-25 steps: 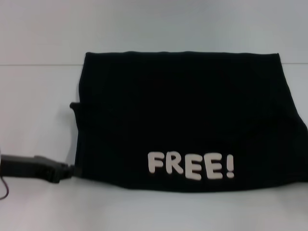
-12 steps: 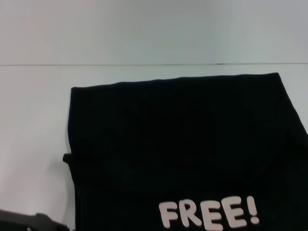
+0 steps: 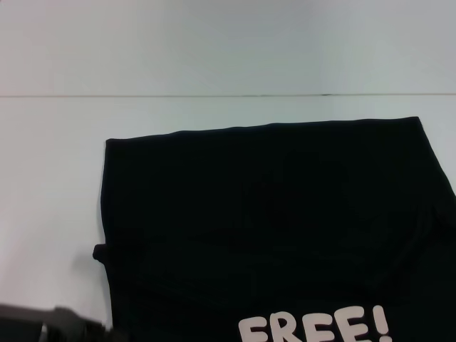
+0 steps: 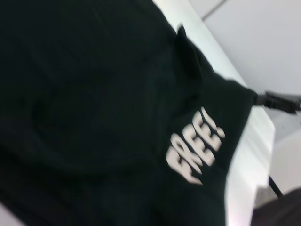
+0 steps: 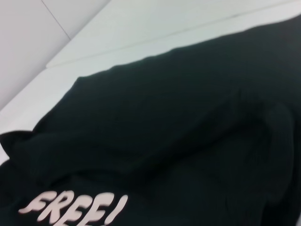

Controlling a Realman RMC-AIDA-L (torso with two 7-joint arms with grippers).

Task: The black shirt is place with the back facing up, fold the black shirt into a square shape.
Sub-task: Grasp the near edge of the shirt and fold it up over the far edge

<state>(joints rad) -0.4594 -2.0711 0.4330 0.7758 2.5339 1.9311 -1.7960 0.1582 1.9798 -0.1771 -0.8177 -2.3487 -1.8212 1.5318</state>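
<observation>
A black shirt [image 3: 278, 228] lies partly folded on a white table [image 3: 57, 178], filling the head view from centre to 3 o'clock and running off the frame at 6 o'clock. Its cream "FREE!" lettering [image 3: 313, 328] faces up at about 5 o'clock, cut off by the lower border. The folded bundle's long axis runs side to side, 9 to 3 o'clock, with a straight far edge toward 12 o'clock.

The left gripper [image 3: 53, 326] sits low at 7 o'clock, just beside the shirt's left edge — its jaws are shut, but whether they pinch cloth cannot be told. A small tab of fabric [image 3: 100, 252] pokes out from the left edge at 8 o'clock. In the left wrist view a dark gripper [image 4: 282, 101] touches the shirt's far corner; its jaws are nearly shut too. The right gripper does not show in the head view.

The left arm looks nearer the free edge. Bare table lies open from 9 round to 12 o'clock — room to carry a fold; the near side is out of frame.
</observation>
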